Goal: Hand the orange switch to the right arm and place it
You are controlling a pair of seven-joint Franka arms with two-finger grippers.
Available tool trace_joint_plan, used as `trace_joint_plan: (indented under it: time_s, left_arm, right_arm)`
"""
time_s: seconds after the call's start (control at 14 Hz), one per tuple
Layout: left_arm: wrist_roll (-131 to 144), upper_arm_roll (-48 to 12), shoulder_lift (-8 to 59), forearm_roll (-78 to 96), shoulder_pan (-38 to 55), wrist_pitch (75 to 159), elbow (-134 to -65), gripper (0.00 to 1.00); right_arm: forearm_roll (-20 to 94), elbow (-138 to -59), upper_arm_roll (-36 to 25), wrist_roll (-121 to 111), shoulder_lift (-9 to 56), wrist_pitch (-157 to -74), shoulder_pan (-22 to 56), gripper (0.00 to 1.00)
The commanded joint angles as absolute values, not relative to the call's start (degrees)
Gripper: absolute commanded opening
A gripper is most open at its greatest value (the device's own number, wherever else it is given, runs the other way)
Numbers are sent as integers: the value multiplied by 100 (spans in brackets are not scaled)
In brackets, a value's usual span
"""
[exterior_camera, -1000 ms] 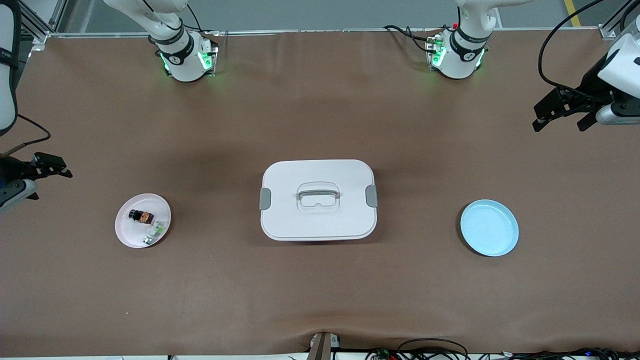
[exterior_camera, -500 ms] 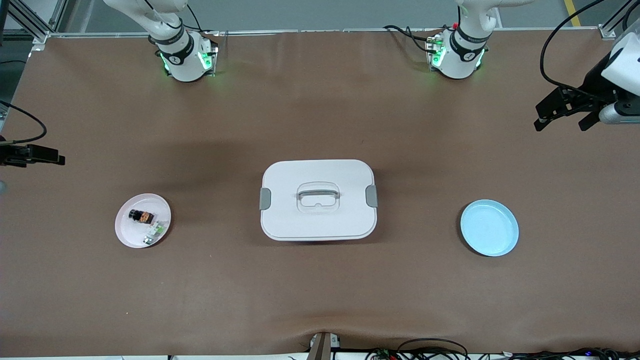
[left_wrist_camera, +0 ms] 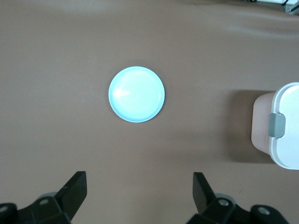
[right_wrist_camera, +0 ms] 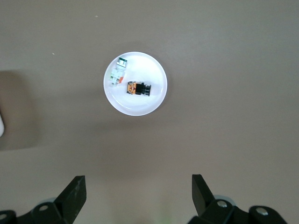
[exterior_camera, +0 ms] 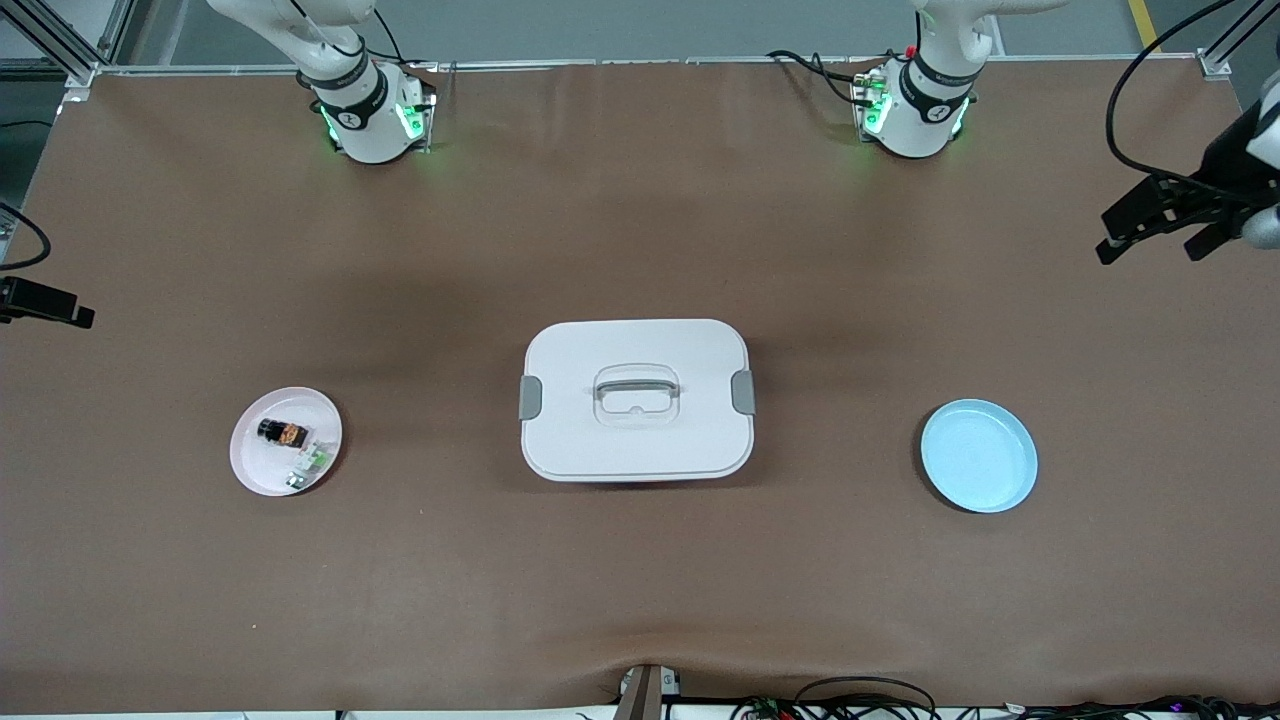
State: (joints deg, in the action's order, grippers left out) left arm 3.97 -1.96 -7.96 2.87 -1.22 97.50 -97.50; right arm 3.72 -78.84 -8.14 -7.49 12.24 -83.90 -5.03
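A white lidded box [exterior_camera: 636, 399] with grey side latches sits mid-table on the brown table cover [exterior_camera: 640, 580]. A light blue plate [exterior_camera: 978, 455] lies toward the left arm's end, a pink plate [exterior_camera: 256, 464] holding a whitish-and-green part [exterior_camera: 310, 463] toward the right arm's end.

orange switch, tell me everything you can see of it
The orange switch is a tiny oblong part, black at one end with a bright orange section at the other. It lies flat on its side in the pale pink plate toward the right arm's end of the table, resting on the plate's floor. A whitish-and-green small part lies close beside it on the same plate; whether they touch cannot be told. No gripper touches it.
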Motion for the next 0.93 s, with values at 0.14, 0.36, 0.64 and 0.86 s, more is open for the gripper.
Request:
trace_joint_plan:
  time_s: [0.14,0.36,0.64,0.86]
  left_arm:
    - [18,-149,-879,193,-53,9272,-9571,100]
    - [87,-167,-1342,193,-27,9666,-10341,100]
    - [387,-220,-1661,193,26,10046,-10820,100]
    - [387,-167,-1276,228,0,9906,-10364,100]
  right_arm:
    - [431,-7857,-738,-686,1187,-8359,-519,100]
    - [18,-7743,-721,-624,1081,-8288,-159,100]
    - [446,-7726,-738,-721,1020,-8051,-255,100]
    - [439,-7612,-747,-642,1028,-8042,-264,100]
